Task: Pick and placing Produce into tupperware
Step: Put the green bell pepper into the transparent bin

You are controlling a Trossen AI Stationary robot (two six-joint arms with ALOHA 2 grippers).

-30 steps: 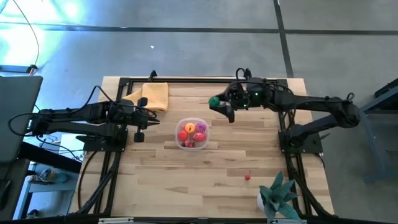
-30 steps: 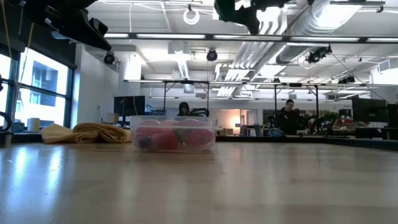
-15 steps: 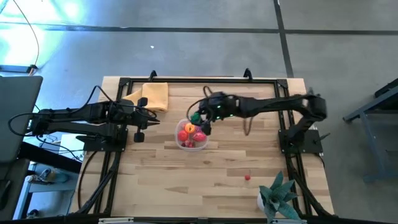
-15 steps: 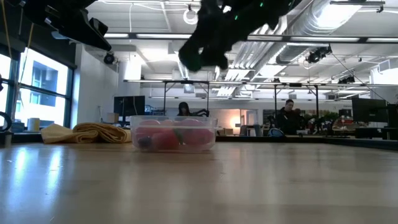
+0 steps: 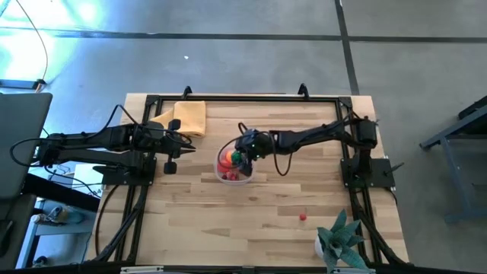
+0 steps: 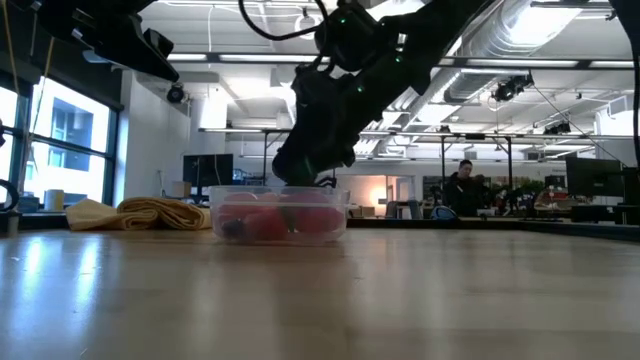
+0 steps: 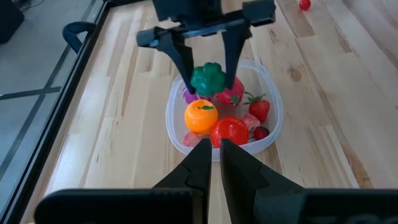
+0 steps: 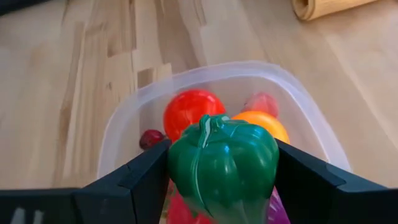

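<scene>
Right gripper (image 7: pixel 207 78): jaws spread wide and clamped on the green pepper (image 8: pixel 222 165), one finger on each flank. We read that as a side pinch chosen so the pepper hangs clear below the fingers and can drop straight down on release.

It hangs directly over the tupperware (image 5: pixel 219 174), just above the produce already inside. In the low view the gripper sits right at rim height, so we judge this as the release position, not yet let go.

Inside the tub we see the orange fruit (image 7: pixel 201 116), the red tomato (image 7: pixel 229 132), the strawberry (image 7: pixel 259 108) and something purple, partly hidden behind the pepper. The pile is close to the rim, so the pepper will likely land on top and could roll.

The tub sits near the middle of the table (image 5: pixel 228 221). One small red piece (image 5: pixel 303 217) is still loose on the wood, well apart at roughly 5 o'clock from the tub, near the potted plant (image 5: pixel 338 237).

Left gripper (image 7: pixel 213 163): jaws fully closed, holding nothing, parked at 9 o'clock of the tub, pointing at it. We take it as waiting.

The yellow cloth (image 5: pixel 190 116) lies at 11 o'clock from the tub, not involved.

No brands, labels or readable writing anywhere that we can make out.
</scene>
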